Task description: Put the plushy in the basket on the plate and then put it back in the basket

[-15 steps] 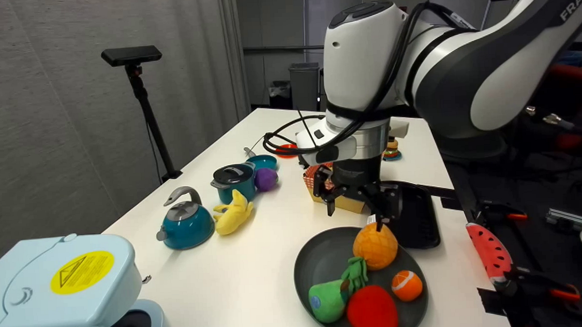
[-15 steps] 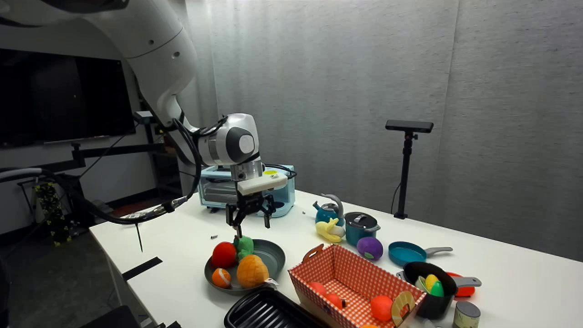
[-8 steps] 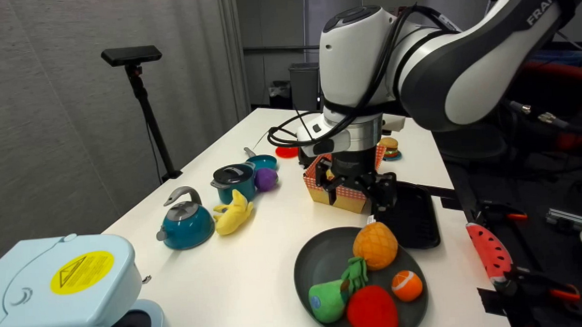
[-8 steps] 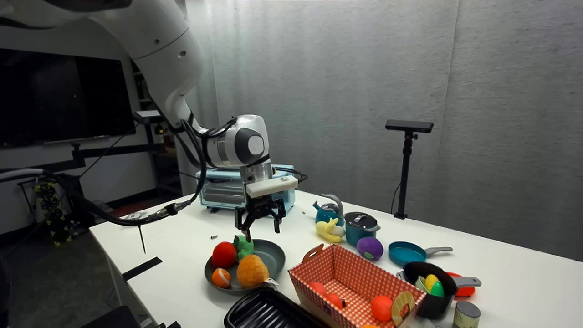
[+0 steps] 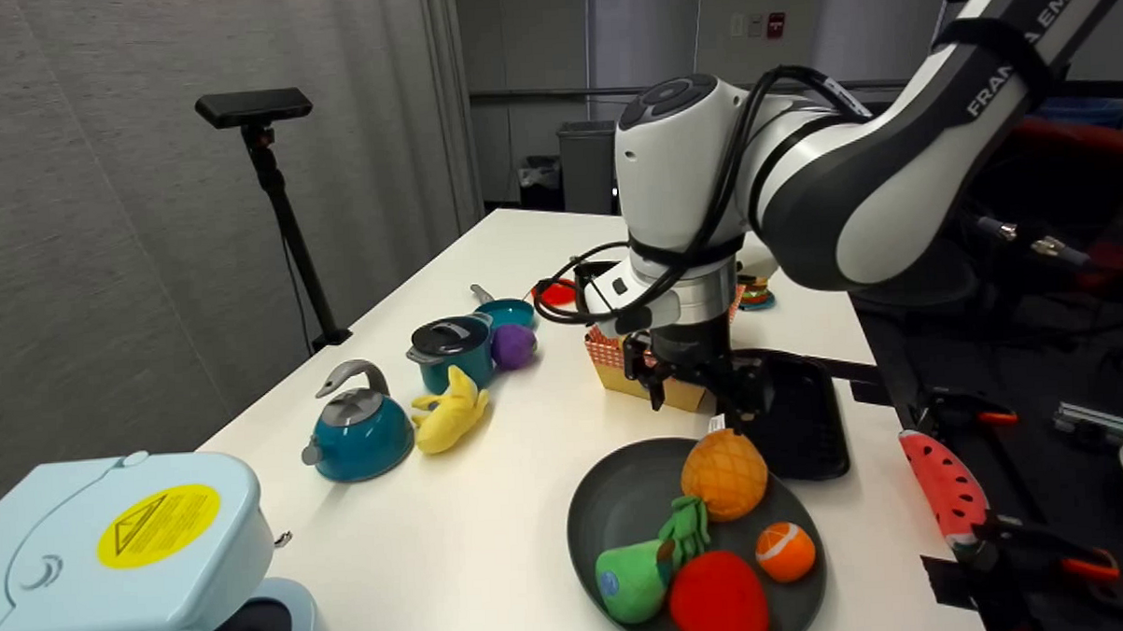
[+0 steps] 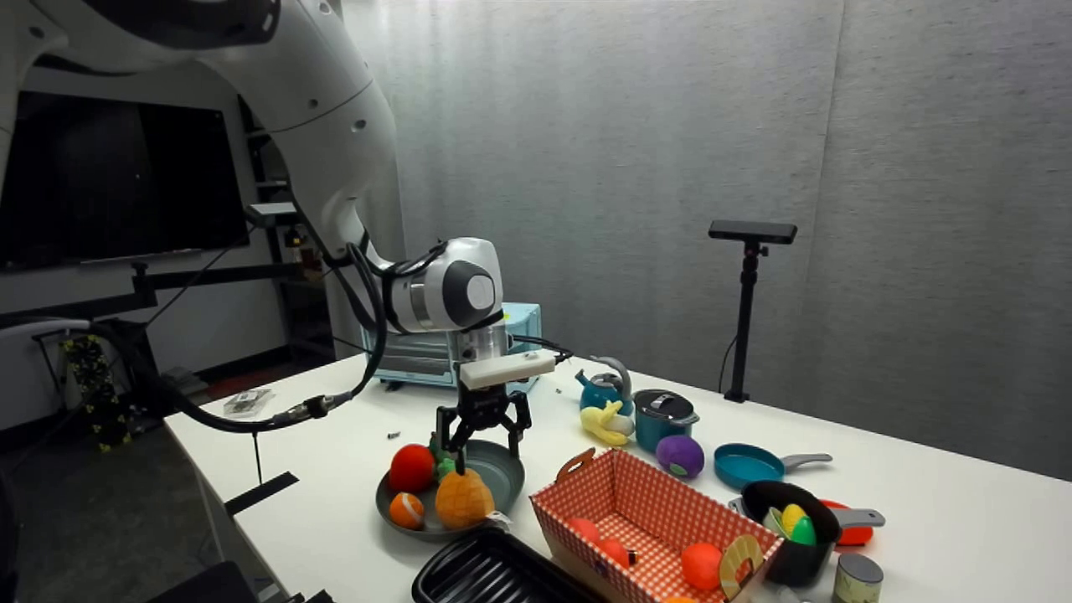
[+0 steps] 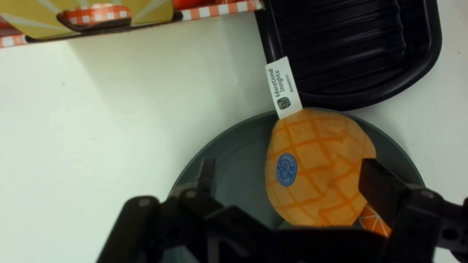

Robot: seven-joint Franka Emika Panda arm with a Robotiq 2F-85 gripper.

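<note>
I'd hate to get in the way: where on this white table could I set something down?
There's mostly bare table between the light-blue appliance, the banana plush and the plate; a smaller patch separates plate and basket. Crowded: the plate, with plush toys on it, black tray beside, gripper above.

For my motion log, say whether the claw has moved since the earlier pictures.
Yes: in an exterior view, the claw has moved down and toward the basket, which has stayed put.

"Where are the 2 exterior views?"

"Above opposite ends of the table (image 5: 439,553); both show the grey plate (image 5: 615,505) and gingham-lined basket (image 6: 670,507)."

"And the wrist view?"

"Close over that plate, facing down."
</note>
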